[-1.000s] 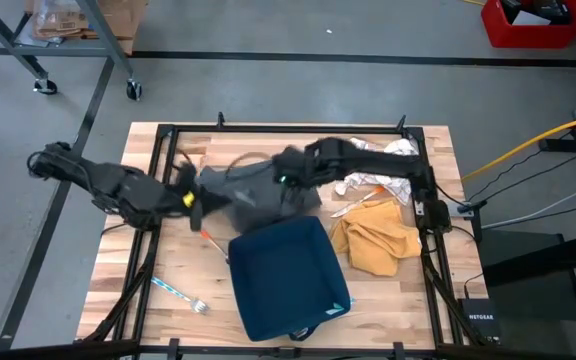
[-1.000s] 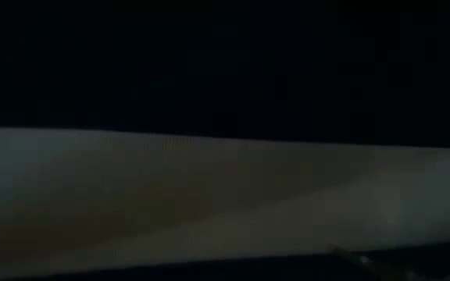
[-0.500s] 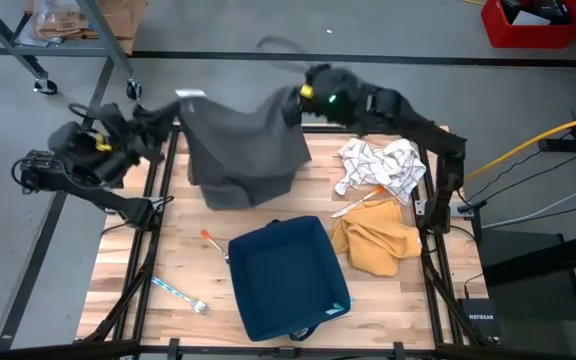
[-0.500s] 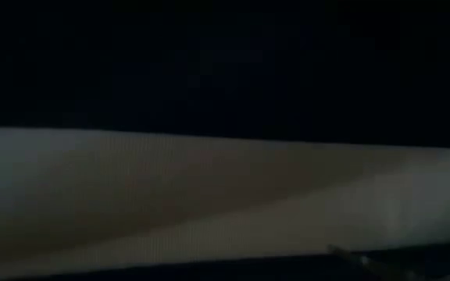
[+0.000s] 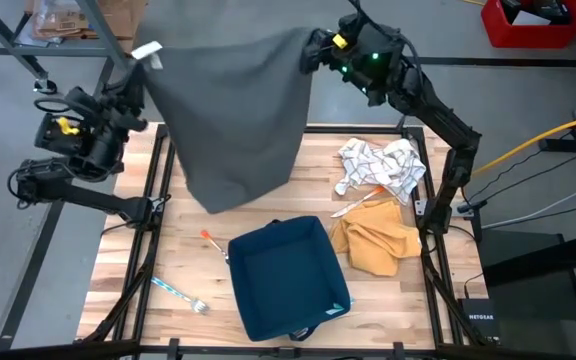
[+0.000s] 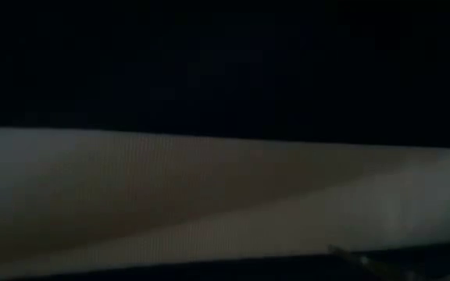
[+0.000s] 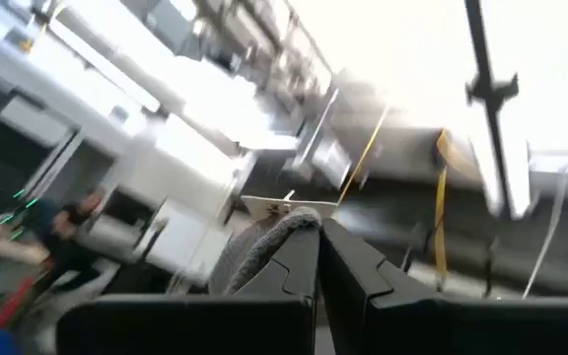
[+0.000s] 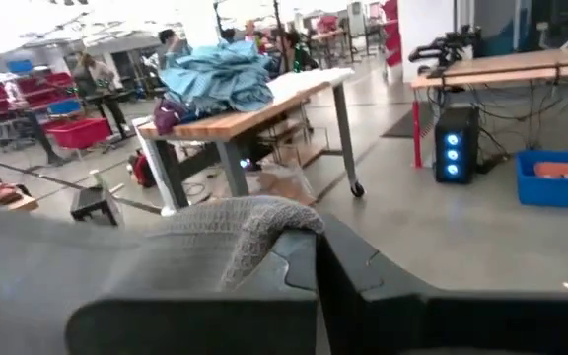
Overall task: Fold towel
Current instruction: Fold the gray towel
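Both arms are raised high above the wooden slatted worktop (image 5: 168,250), stretching a dark grey cloth towel (image 5: 233,110) between them like a curtain. The left gripper (image 5: 140,58) has its jaws clenched on one upper corner, where a small white label pokes out; its wrist view shows the grey cloth (image 7: 259,247) pinched between the dark fingers (image 7: 299,266). The right gripper (image 5: 313,45) grasps the other upper corner, the weave of the towel (image 8: 215,237) bunched over its clamped jaws. The towel hangs in the air over the far left part of the worktop, its lower edge sagging above the boards. Below it sit a dark blue square tray (image 5: 288,275), a mustard yellow crumpled cloth (image 5: 378,240), a white patterned rag (image 5: 378,165) and a small fork with a blue handle (image 5: 178,293). The low view shows only darkness and a pale band.
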